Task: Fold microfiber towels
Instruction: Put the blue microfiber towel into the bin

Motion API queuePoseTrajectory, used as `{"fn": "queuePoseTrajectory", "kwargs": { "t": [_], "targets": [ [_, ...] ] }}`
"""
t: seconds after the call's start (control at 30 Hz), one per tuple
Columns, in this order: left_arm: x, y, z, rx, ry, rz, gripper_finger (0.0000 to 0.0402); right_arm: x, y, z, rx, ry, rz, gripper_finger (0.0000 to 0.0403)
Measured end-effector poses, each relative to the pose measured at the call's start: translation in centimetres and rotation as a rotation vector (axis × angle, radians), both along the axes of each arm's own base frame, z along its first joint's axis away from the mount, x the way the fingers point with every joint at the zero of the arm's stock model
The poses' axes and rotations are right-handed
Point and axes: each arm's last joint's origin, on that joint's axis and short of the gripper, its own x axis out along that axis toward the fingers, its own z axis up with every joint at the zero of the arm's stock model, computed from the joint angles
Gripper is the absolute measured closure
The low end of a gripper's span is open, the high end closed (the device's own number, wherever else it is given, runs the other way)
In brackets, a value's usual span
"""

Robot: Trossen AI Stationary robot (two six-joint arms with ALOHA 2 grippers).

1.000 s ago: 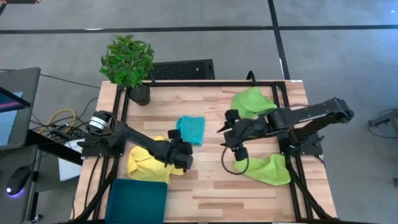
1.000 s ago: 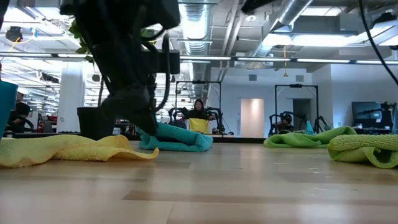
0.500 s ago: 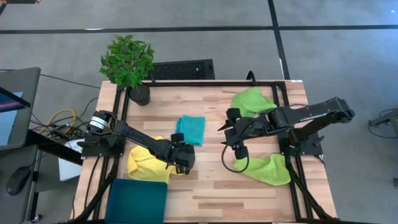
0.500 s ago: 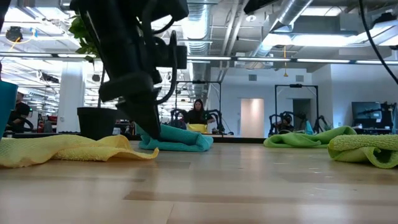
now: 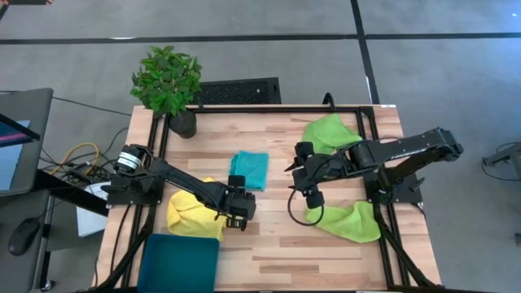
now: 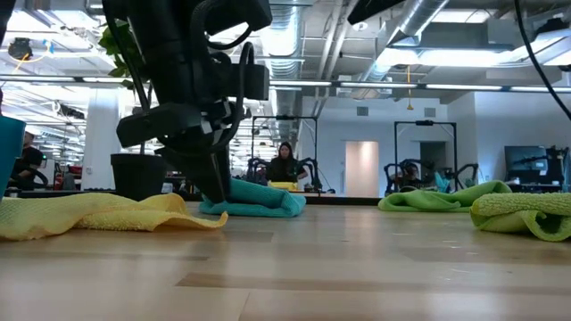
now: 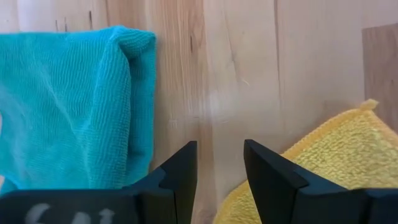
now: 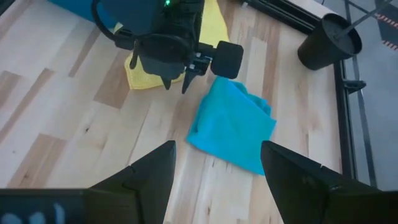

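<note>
Wooden table (image 5: 269, 244) carries four towels (image 5: 250, 168), tray (image 5: 179, 259), potted plant (image 5: 168, 85).

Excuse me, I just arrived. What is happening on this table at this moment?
A two-armed robot is working on microfiber towels. The left gripper is low over the table between the folded teal towel and the crumpled yellow towel, jaws open and holding nothing. The right gripper hovers open near the middle. Two lime green towels lie unfolded on the right side. A dark teal tray sits at the near left corner.
</note>
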Motion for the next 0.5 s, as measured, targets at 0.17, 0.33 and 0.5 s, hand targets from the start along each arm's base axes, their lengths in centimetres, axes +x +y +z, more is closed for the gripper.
{"fn": "queuePoseTrajectory", "kwargs": {
  "t": [0.17,0.33,0.5],
  "targets": [
    [0.01,0.06,0.02,0.033,0.004,-0.026,0.0252,0.00,0.00,0.00,0.001,0.000,0.000,0.0143],
    [0.06,0.36,0.14,0.150,-0.012,-0.028,0.0221,-0.01,0.00,0.01,0.001,0.000,0.000,0.0143],
    [0.18,0.50,0.26,0.235,-0.008,-0.084,0.0208,-0.03,0.00,-0.01,0.000,0.003,0.000,0.0143]
  ]
}}
